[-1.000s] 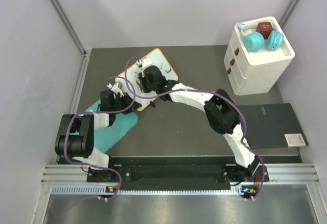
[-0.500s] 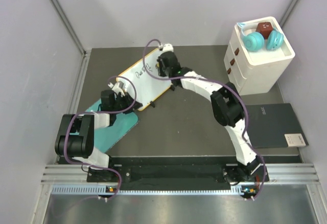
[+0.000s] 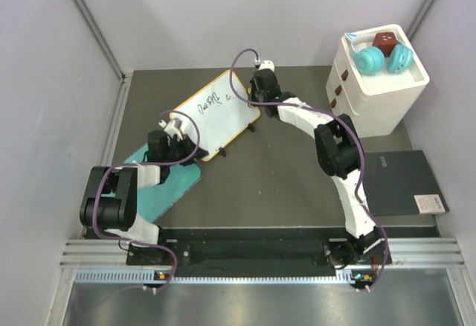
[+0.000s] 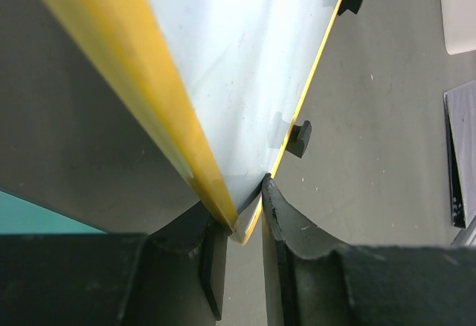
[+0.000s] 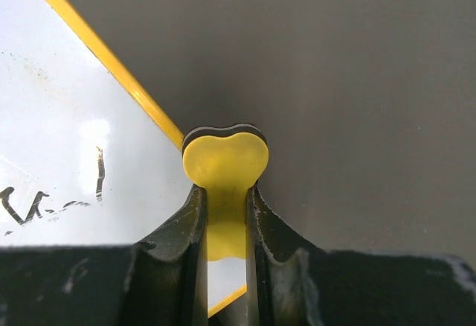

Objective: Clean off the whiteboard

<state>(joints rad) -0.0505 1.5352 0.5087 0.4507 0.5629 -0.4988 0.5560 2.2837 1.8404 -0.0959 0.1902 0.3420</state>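
The whiteboard [image 3: 212, 114] is white with a yellow-orange rim and lies tilted at the back left of the table, black handwriting near its middle. My left gripper [image 3: 181, 144] is shut on the board's near corner [image 4: 239, 225]. Two black feet [image 4: 299, 138] show along one edge. My right gripper [image 3: 258, 97] is at the board's far right corner, shut on a yellow heart-shaped eraser [image 5: 225, 164] that overhangs the rim. Black strokes [image 5: 30, 203] show on the board to the left of the eraser in the right wrist view.
A teal mat [image 3: 167, 184] lies under the left arm. A white drawer unit [image 3: 372, 95] at the back right carries teal headphones [image 3: 379, 58] and a brown block. A dark grey notebook [image 3: 398, 181] lies at the right. Grey walls enclose the table.
My right gripper has swept with the eraser from the board's middle to its far right corner. Writing in the wiped part is gone; writing near the middle now shows. The left gripper has not moved.
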